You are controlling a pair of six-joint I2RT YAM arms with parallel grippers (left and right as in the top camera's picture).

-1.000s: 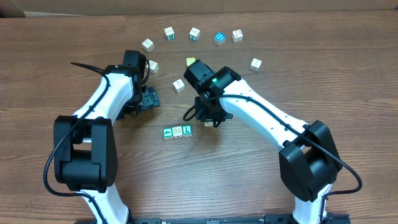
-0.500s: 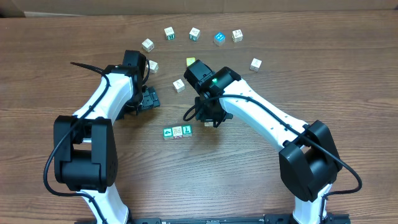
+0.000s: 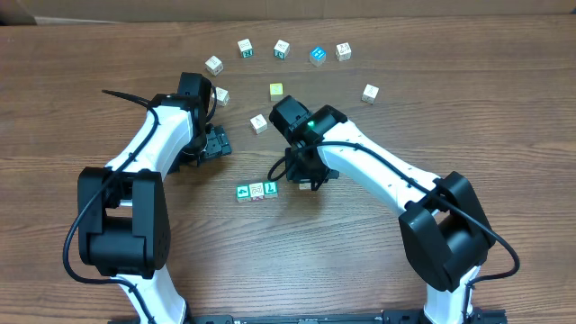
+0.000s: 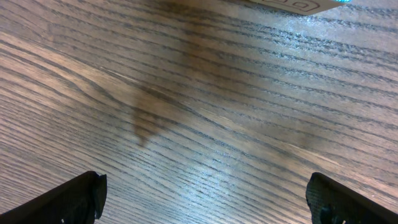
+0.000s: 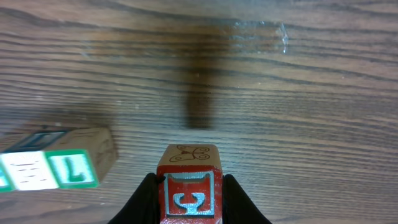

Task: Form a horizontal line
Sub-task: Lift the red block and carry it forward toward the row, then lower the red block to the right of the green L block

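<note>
Spanning every view, the wooden table (image 3: 504, 108) carries loose blocks (image 3: 370, 93) along its far side and a short row of three blocks (image 3: 256, 191) near the middle. The left gripper (image 4: 205, 202) hangs over bare wood, jaws spread wide, holding nothing. The right gripper (image 5: 189, 208) is clamped on a red block (image 5: 189, 186), just right of the row's end and apart from it. It looks like light, rigid wood with smooth painted faces; squeezing two opposite flat sides should keep it square
</note>
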